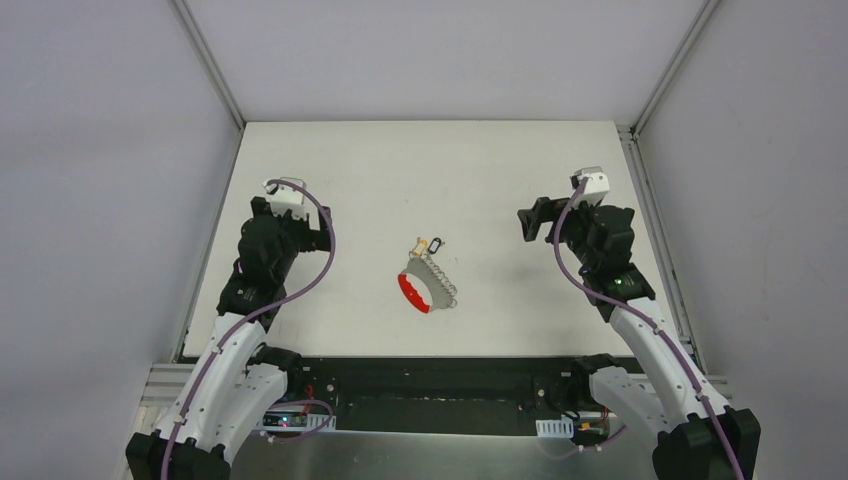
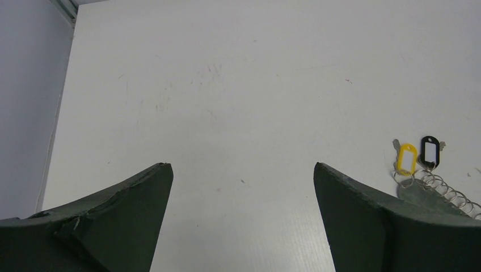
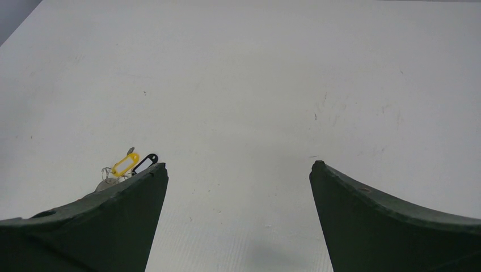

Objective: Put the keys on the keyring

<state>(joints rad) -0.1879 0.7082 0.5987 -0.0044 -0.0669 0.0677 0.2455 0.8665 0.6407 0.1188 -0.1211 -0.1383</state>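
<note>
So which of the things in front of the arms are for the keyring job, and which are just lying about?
For the job:
- keyring, with wire loops and yellow tag
- black-tagged key
- left gripper and right gripper, both open

Not part of it:
- table
- grey walls

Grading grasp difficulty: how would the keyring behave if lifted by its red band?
Probably mostly stiff, but the keyring has separate wire loops that should dangle and swing. Likely light, being a flat plate with thin wire and small tags. The red band looks stiffest, so likely the surest grip.
</note>
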